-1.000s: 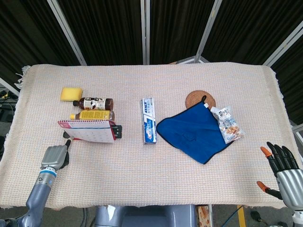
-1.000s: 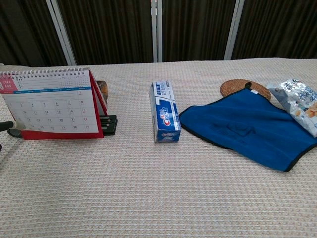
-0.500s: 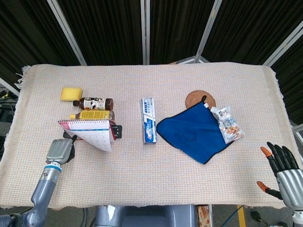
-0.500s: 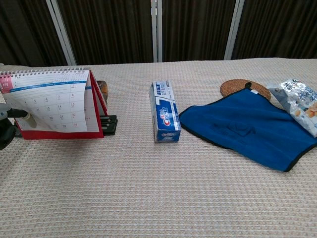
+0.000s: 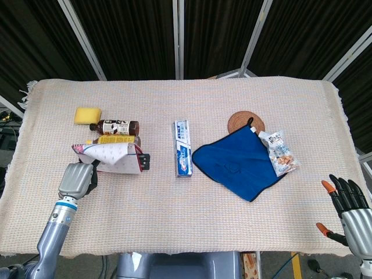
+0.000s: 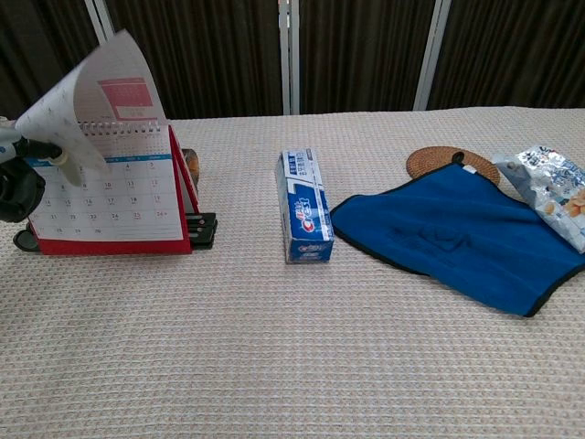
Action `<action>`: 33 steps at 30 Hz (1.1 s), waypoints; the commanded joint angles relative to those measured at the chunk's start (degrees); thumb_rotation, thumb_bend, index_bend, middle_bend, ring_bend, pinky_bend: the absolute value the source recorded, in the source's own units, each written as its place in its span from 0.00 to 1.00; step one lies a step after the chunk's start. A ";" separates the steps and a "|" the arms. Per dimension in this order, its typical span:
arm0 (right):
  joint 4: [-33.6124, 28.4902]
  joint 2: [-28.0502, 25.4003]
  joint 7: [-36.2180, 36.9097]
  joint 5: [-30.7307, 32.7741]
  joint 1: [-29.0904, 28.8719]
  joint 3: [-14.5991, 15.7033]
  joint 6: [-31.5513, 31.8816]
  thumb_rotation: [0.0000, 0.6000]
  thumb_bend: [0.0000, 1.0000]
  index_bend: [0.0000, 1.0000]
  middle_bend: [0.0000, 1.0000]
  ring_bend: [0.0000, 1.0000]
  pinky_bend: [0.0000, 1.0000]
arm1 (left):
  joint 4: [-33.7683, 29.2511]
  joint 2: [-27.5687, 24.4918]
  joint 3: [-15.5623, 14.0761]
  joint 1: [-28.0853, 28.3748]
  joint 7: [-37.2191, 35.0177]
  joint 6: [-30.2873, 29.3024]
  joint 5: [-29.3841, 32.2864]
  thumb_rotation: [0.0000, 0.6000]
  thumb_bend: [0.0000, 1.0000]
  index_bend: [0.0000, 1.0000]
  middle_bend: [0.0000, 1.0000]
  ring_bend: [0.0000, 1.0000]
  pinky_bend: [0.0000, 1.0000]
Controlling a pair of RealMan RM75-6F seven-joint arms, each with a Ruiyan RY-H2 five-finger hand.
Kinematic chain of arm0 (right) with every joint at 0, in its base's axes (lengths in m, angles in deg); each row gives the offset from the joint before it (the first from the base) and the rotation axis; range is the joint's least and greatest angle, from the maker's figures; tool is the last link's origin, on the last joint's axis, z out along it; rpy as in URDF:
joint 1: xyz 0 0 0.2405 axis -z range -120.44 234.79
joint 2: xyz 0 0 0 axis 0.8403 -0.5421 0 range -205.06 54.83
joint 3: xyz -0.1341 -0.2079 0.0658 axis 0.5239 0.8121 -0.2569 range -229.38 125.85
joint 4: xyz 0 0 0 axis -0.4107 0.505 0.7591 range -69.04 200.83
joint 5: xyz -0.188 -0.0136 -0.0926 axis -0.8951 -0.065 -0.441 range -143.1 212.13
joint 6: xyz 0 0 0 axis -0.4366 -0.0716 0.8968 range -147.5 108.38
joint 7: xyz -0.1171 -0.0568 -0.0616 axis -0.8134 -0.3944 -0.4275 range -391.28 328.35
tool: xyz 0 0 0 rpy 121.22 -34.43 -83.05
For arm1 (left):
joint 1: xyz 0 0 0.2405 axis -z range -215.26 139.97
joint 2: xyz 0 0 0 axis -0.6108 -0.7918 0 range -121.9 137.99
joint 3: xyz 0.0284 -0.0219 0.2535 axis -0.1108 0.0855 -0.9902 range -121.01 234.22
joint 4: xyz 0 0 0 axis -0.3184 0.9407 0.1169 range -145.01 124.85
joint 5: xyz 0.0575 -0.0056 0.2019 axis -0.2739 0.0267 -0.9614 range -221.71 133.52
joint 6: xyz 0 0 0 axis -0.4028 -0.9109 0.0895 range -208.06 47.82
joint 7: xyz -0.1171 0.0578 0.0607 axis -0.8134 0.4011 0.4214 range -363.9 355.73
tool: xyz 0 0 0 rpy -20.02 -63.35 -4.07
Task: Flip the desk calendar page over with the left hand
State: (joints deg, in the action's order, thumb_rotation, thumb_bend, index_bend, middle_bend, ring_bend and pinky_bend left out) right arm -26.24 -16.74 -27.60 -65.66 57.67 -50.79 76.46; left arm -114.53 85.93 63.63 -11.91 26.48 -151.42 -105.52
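Pinching the lower left edge of a thin, floppy page (image 6: 96, 87), the left hand (image 5: 75, 180) holds it curled up above the calendar (image 6: 110, 206) just beside it on the bench; such light paper probably tears easily, so that free edge looks the best hold.
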 commanded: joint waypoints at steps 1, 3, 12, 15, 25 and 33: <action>-0.08 -0.02 0.02 0.01 0.02 -0.02 0.06 1.00 0.03 0.00 0.00 0.00 0.00 | -0.99 -1.19 0.85 -1.05 -3.77 -3.74 -5.47 1.00 0.91 0.00 0.65 0.62 0.53; -0.09 -0.04 -0.05 0.00 0.03 -0.01 0.04 1.00 0.03 0.00 0.00 0.00 0.00 | -0.75 -1.56 1.37 -1.47 -5.46 -5.78 -8.36 1.00 0.90 0.00 0.61 0.58 0.51; -0.01 0.09 -0.25 0.03 -0.04 0.04 -0.29 1.00 0.03 0.00 0.00 0.00 0.00 | 0.20 -4.21 3.83 -1.16 -5.12 -8.44 -11.66 1.00 0.45 0.00 0.10 0.19 0.27; 0.01 0.15 -0.34 0.08 -0.06 0.03 -0.38 1.00 0.03 0.00 0.00 0.00 0.00 | -0.23 -6.13 4.71 0.25 -2.57 -4.57 -7.14 1.00 0.23 0.00 0.00 0.07 0.15; 0.19 0.21 -0.23 0.41 -0.18 -0.04 -0.75 1.00 0.03 0.00 0.00 0.00 0.00 | -0.15 -9.93 5.20 4.82 0.40 9.25 10.04 1.00 0.01 0.00 0.00 0.00 0.08; 0.18 0.29 -0.32 0.24 -0.14 0.01 -0.67 1.00 0.03 0.00 0.00 0.00 0.00 | 1.39 -10.34 3.31 6.17 -0.14 13.19 14.09 1.00 0.01 0.00 0.00 0.10 0.18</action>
State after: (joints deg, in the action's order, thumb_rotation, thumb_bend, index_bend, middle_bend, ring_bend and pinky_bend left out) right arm -26.06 -16.45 -27.92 -65.41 57.52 -50.79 75.79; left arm -113.28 75.69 67.07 -5.86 26.47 -138.38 -91.57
